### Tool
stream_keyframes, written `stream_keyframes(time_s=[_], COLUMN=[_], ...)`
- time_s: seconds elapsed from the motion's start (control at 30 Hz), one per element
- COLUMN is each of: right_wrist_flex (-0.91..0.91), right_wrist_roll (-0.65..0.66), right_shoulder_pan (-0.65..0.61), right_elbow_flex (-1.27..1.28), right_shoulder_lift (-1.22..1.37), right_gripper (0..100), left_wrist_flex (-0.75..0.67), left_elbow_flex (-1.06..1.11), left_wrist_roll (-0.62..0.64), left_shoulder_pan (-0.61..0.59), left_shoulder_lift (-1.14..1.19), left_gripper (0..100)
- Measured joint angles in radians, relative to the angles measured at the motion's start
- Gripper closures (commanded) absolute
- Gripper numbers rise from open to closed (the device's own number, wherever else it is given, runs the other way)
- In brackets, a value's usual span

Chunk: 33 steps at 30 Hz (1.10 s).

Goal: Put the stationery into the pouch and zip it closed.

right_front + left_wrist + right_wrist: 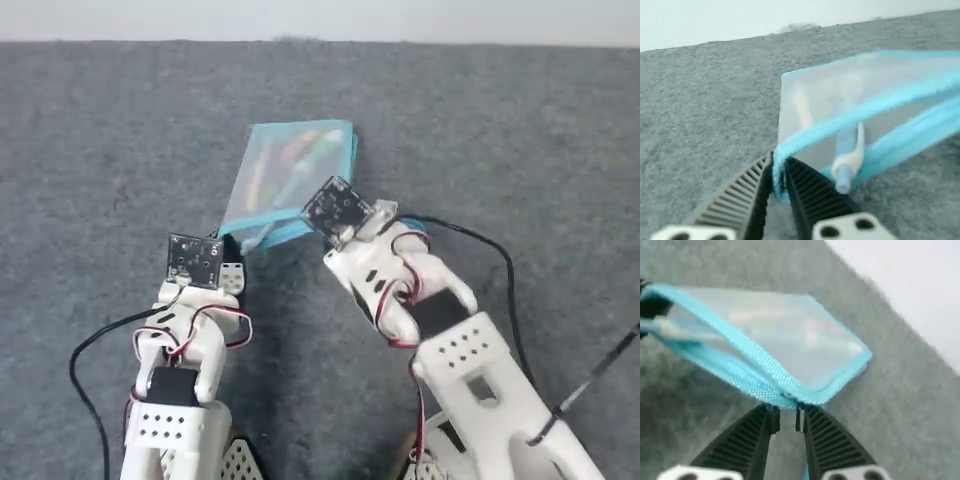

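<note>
Now holding the pouch point(295, 180) by both zip ends on the grey mat point(100, 150).
Pinched at one corner in the left gripper point(778, 180) as an anchor, nipped at the other by the right gripper point(786, 417), probably for zipping; mouth open, pen point(844, 170) poking out.

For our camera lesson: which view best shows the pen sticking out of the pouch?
The left wrist view: the pen is close, clip and end outside the pouch mouth. The high view shows it small; the right wrist view, a blur at the pouch's far end.
</note>
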Motion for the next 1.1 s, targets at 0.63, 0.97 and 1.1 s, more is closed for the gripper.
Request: stream_keyframes(time_s=[0.63, 0.97, 1.1], right_wrist_flex=[-0.109, -0.109, -0.106], right_wrist_roll=[0.000, 0.000, 0.000], right_shoulder_pan=[0.020, 0.054, 0.058], right_elbow_flex=[-0.020, -0.038, -0.038], right_shoulder_lift=[0.525, 0.525, 0.517], right_gripper=[99.2, 99.2, 99.2], left_wrist_flex=[0.002, 0.002, 0.029], left_elbow_flex=[-0.031, -0.014, -0.014], left_wrist_roll=[0.000, -0.009, -0.018], left_shoulder_pan=[-0.058, -0.014, 0.035], left_shoulder_lift=[0.008, 0.008, 0.008], left_gripper=[99, 99, 99])
